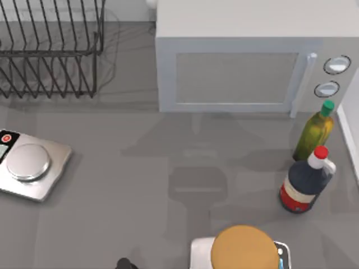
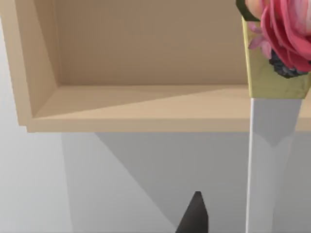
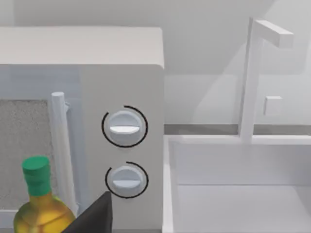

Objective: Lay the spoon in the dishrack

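Dishrack (image 1: pixel 50 52) first: you've got it at the far left corner of the table in the top view, black wire bars and slanted tines, standing apart from everything else. As for the spoon, you cannot tell where it lies right now.

Just right of the rack sits the white microwave (image 1: pixel 241 73), door shut, two round dials stacked on its right side. Near the left edge there's a silver kitchen scale (image 1: pixel 31 165). Over on the right, a yellow oil bottle (image 1: pixel 314 131) with a green cap stands just in front of the microwave, and a dark bottle (image 1: pixel 303 188) with a red cap stands beside it, nearer to you.

Your left gripper (image 2: pixel 194 216) is a dark tip low in the left wrist view, facing a wooden shelf (image 2: pixel 146 109) on a pale wall. Open or closed, you cannot tell, and nothing shows in its hold.

Your right gripper (image 3: pixel 95 217) is a dark tip too, looking at the microwave dials and a white sink (image 3: pixel 238 165). Same story: its state cannot be told.
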